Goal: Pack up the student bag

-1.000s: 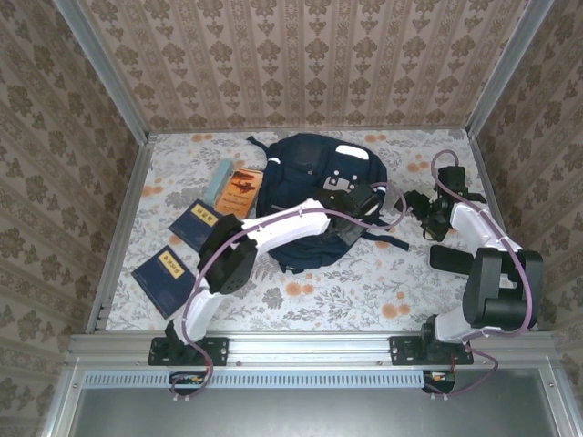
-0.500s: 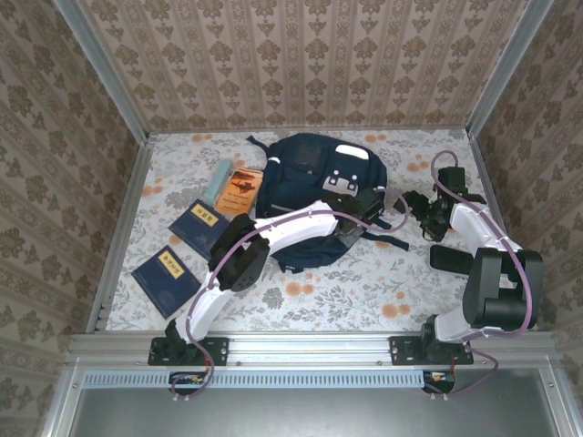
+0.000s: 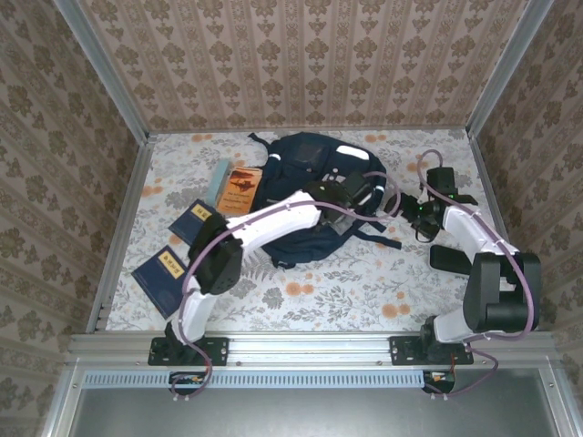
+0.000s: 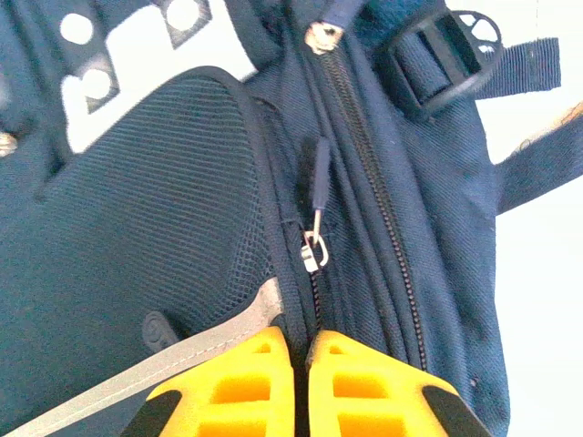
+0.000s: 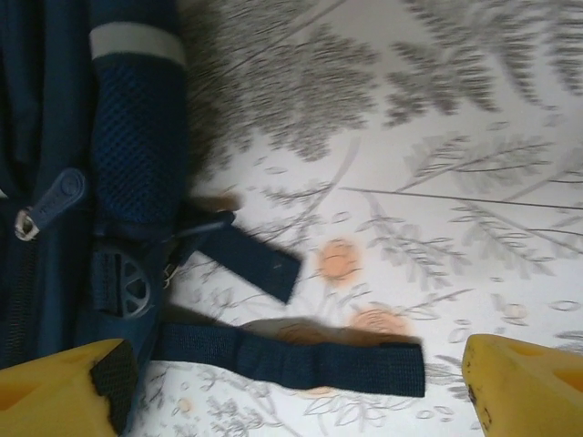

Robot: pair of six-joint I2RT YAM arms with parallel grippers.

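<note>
On the bag (image 3: 305,162), left jaws just pressed together below the zip pull (image 4: 321,168), missing it; right jaws spread.

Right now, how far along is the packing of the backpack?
Nothing looks packed yet. In hand: the left claw is shut by the zip slider of the navy-blue fabric backpack; the right claw is open over a dark strap. Left: opening the bag and loading the orange-covered book and two blue booklets lying beside it.
</note>
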